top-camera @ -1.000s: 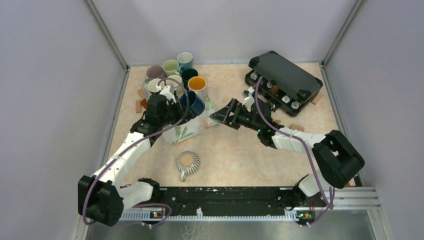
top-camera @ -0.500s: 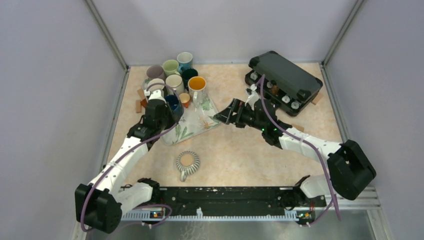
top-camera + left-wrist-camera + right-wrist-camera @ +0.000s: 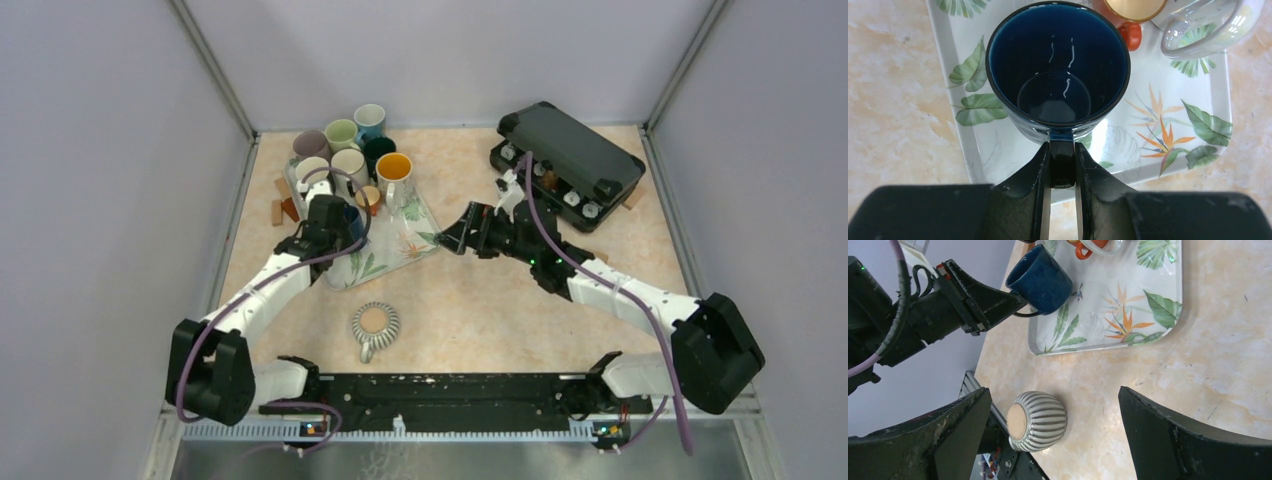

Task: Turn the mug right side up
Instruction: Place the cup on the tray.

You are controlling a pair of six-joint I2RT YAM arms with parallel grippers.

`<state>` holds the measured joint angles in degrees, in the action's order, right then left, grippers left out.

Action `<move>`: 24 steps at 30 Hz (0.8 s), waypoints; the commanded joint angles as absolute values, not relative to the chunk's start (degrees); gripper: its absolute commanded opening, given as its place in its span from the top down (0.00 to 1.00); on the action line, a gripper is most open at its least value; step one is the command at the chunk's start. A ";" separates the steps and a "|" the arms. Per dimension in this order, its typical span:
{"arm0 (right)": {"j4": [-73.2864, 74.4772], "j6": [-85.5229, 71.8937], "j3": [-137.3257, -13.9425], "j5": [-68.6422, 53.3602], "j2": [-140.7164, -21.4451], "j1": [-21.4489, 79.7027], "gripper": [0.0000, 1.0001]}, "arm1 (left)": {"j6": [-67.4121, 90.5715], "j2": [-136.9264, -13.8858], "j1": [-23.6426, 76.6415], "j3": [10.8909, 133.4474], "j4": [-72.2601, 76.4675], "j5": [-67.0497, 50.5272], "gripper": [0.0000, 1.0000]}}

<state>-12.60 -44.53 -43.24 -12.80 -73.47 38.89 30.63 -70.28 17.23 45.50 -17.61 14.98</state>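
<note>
A dark blue mug (image 3: 348,214) stands mouth up over the left part of the leaf-print tray (image 3: 402,247). My left gripper (image 3: 338,222) is shut on its handle; the left wrist view looks down into the mug (image 3: 1058,65), with the gripper (image 3: 1063,167) clamped on the handle. I cannot tell whether the mug's base touches the tray (image 3: 1220,90). My right gripper (image 3: 447,239) is open and empty at the tray's right edge. In the right wrist view the gripper (image 3: 1054,390) frames a grey striped mug (image 3: 1040,421), which sits upside down on the table (image 3: 375,325).
Several upright mugs (image 3: 350,150) cluster at the back left on the back part of the tray. A white mug (image 3: 1198,25) with an orange inside and a small orange cup (image 3: 1133,10) sit on the tray's far end. A black case (image 3: 570,150) lies at the back right. Wooden blocks (image 3: 280,207) lie left of the tray.
My left arm has carried the blue mug leftward across the tray and brought it mouth up. My right gripper has drawn back a little to the right, still open.
</note>
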 commanded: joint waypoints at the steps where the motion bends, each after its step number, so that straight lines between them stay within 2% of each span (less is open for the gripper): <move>1: -12.37 -42.31 -45.21 -12.26 -70.80 39.14 0.01 | 31.76 -71.78 16.67 46.34 -8.05 18.35 1.00; 16: -10.99 -41.11 -44.61 -12.83 -69.50 39.24 0.01 | 32.09 -77.16 14.27 46.01 -6.82 19.80 1.00; 24: -10.40 -40.77 -44.72 -12.92 -69.52 39.19 0.01 | 31.73 -80.08 13.56 47.21 -6.41 18.10 0.79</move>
